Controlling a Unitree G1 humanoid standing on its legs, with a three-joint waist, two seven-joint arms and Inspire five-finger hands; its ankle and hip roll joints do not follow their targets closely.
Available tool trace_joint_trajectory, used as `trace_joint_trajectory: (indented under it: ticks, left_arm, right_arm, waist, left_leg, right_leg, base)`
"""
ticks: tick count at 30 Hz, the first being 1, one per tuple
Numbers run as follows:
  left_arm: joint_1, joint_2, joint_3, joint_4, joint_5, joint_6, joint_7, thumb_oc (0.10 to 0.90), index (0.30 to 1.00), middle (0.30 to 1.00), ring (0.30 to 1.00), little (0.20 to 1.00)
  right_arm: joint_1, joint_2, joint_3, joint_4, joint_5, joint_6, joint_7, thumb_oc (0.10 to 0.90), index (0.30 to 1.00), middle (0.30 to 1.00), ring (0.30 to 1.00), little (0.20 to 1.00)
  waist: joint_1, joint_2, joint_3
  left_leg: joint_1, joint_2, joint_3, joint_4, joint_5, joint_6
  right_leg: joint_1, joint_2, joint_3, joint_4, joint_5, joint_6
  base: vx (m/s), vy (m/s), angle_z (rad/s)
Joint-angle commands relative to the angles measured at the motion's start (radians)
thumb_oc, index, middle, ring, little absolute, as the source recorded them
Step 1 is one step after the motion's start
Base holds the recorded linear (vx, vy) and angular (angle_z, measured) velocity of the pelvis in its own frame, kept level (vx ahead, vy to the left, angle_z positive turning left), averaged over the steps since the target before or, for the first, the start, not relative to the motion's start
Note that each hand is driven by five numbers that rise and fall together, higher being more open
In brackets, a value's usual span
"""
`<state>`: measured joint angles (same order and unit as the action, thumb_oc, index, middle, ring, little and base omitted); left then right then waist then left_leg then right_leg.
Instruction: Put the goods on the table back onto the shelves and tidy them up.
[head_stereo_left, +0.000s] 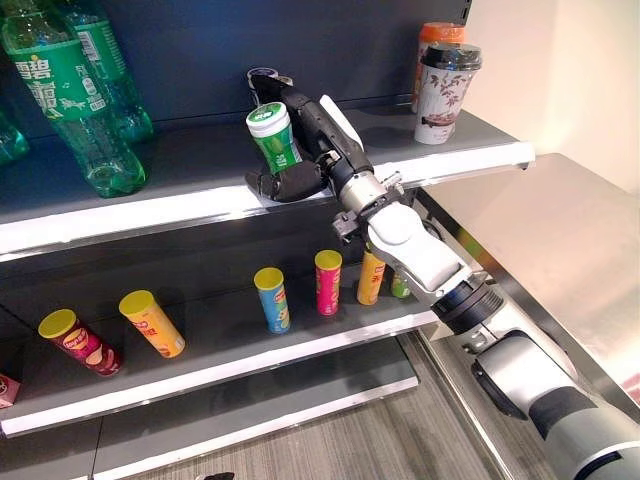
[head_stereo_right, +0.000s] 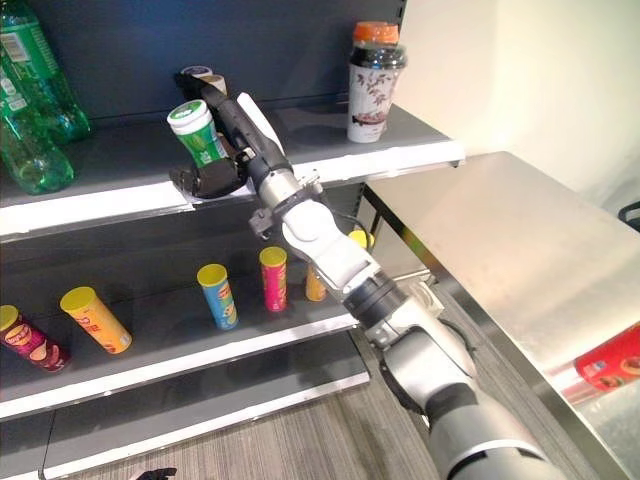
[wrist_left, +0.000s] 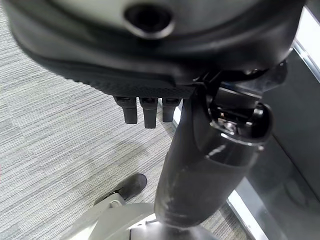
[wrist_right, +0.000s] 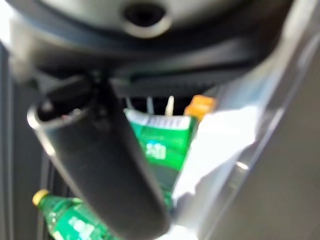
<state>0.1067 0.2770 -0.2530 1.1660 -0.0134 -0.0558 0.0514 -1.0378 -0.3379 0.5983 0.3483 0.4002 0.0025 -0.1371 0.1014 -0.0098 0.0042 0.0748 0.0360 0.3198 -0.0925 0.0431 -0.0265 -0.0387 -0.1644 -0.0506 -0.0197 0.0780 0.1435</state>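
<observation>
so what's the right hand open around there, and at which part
The right hand is open around a small green canister with a white lid, at its body below the lid, tilted over the upper shelf. The left hand holds nothing.

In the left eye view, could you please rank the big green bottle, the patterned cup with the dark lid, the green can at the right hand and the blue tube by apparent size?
1. Big green bottle, nearest the camera.
2. Patterned cup.
3. Green can and blue tube: look alike, left unranked; the right hand hides part of the can.
</observation>
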Motion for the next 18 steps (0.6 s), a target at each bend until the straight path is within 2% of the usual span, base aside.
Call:
trace_joint_trajectory:
  ticks: [1, 18]
  left_arm:
    - [-0.029, 0.029, -0.028, 0.042, 0.032, 0.003, -0.012, 0.8, 0.9, 0.9, 0.9, 0.9]
    - [-0.022, 0.022, -0.029, 0.046, 0.03, 0.008, -0.007, 0.8, 0.9, 0.9, 0.9, 0.9]
  right_arm:
    - [-0.079, -0.062, -0.096, 0.038, 0.02, -0.052, -0.048, 0.8, 0.9, 0.9, 0.9, 0.9]
    - [-0.102, -0.11, -0.106, 0.043, 0.038, -0.068, -0.071, 0.8, 0.9, 0.9, 0.9, 0.9]
  waist:
    - [0.045, -0.022, 0.03]
    - [0.046, -0.025, 0.028]
  left_leg:
    - [0.027, -0.013, -0.034, 0.005, -0.104, -0.001]
    - [0.025, -0.003, -0.039, 0.005, -0.099, -0.008]
  right_leg:
    - [0.058, -0.081, -0.033, 0.069, 0.078, 0.068]
    - [0.072, -0.067, -0.049, 0.053, 0.047, 0.061]
  base:
    - [0.0, 0.0, 0.0]
    - [0.0, 0.0, 0.0]
